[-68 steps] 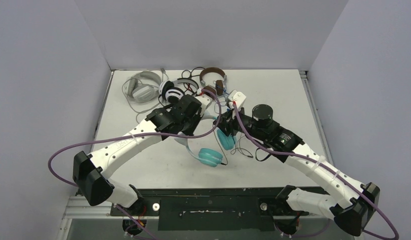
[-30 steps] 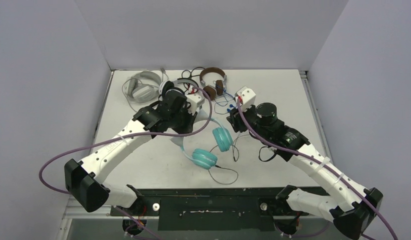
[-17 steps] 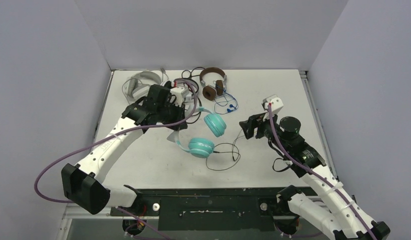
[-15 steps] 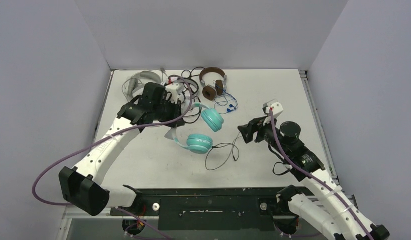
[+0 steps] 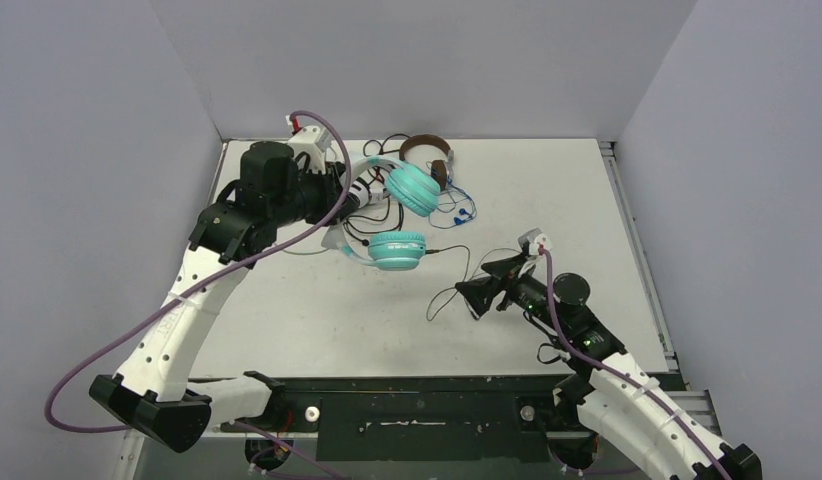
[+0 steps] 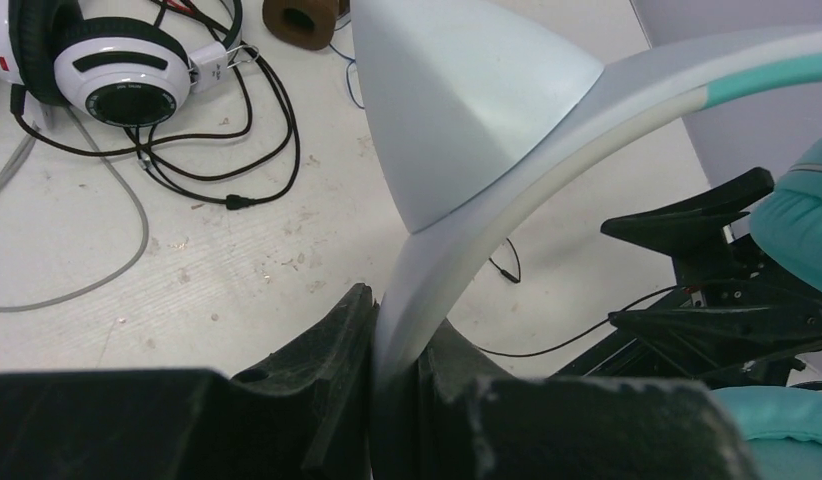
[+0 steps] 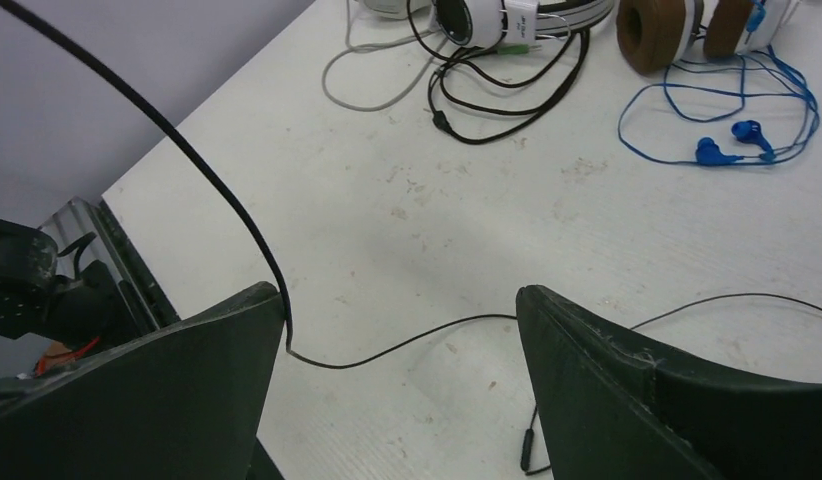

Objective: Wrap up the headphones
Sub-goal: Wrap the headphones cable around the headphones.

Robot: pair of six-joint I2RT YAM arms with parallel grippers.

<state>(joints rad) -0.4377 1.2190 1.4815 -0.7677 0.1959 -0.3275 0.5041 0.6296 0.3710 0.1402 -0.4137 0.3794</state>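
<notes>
Since 0.5 s ago the left arm has lifted the teal headphones (image 5: 398, 250) toward 11 o'clock, while the right arm drew back to 7 o'clock. Nearest me, the right gripper (image 7: 402, 310) is spread wide, with the cable (image 7: 217, 195) resting against 1 finger, ungrasped. Farther out, the left gripper (image 6: 392, 350) pinches the white band (image 6: 457, 260) above the worktop (image 5: 567, 190). I judge we are at the cable-gathering step; next, close on the cable and wind it.

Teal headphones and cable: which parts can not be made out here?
- Teal headphones: left wrist view, frame edges cut off both cups; only the band in the left claw is clear.
- Black cable: right wrist view, it leaves the top-left corner; contact with the open right claw is unclear.
</notes>
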